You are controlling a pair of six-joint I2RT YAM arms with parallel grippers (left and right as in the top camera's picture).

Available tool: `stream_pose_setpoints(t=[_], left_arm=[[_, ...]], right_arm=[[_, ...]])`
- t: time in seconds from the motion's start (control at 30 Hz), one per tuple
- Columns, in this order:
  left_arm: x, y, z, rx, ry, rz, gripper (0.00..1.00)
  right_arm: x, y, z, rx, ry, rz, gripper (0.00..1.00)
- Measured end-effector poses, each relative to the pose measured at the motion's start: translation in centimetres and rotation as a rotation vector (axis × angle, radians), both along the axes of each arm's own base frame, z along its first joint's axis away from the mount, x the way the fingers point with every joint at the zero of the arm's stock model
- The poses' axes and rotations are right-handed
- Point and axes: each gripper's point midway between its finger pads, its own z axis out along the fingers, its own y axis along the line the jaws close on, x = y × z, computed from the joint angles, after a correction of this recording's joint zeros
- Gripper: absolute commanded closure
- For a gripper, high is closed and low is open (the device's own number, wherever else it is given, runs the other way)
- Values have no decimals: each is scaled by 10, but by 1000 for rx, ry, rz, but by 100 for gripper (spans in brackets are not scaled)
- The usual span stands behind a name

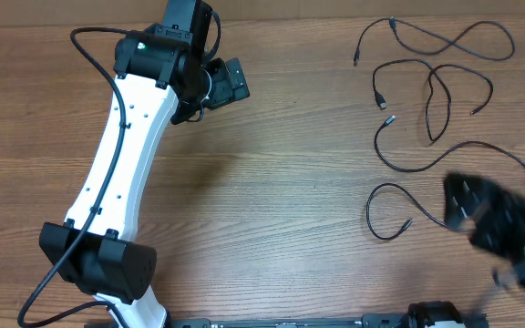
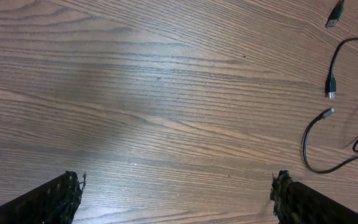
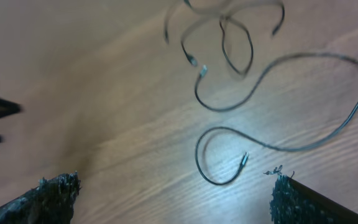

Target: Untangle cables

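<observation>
Wood-grain tbl [image 1: 281, 191]; cables [image 1: 428, 109] loose, R side.

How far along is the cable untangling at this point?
Mostly done: the cables lie spread out on the table, not bunched. In hand: nothing; left fingers and right fingers are open, empty. Left: the middle cable crosses itself in a loop, close beside the long cable.

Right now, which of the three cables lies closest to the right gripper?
The long lowest cable, whose end curls into an open hook: it runs right past the right gripper, while the middle cable and top cable lie farther away.
</observation>
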Motion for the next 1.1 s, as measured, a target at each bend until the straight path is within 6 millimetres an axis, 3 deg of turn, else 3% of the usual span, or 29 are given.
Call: stream_pose_setpoints(t=[0.13, 0.27, 0.47, 0.57, 0.7, 0.87, 0.93, 1.1], left_arm=[[0, 0, 0, 1, 0, 0, 0], [0, 1, 0, 3, 0, 1, 0], [0, 1, 0, 3, 0, 2, 0], [0, 1, 0, 3, 0, 1, 0], [0, 0, 0, 3, -1, 1, 1], [0, 1, 0, 3, -1, 1, 0], [0, 1, 0, 3, -1, 1, 0], [0, 1, 0, 3, -1, 1, 0]], right_arm=[[-33, -5, 16, -1, -132, -13, 0], [-53, -11, 33, -12, -261, -40, 0], [-77, -21, 58, -20, -437, -84, 0], [-79, -24, 72, -18, -526, -104, 0], [-54, -29, 62, -34, -532, -135, 0], [-6, -26, 17, -49, -466, -131, 0], [4, -26, 2, -51, -464, -131, 0], [12, -25, -13, -43, -519, -134, 0]])
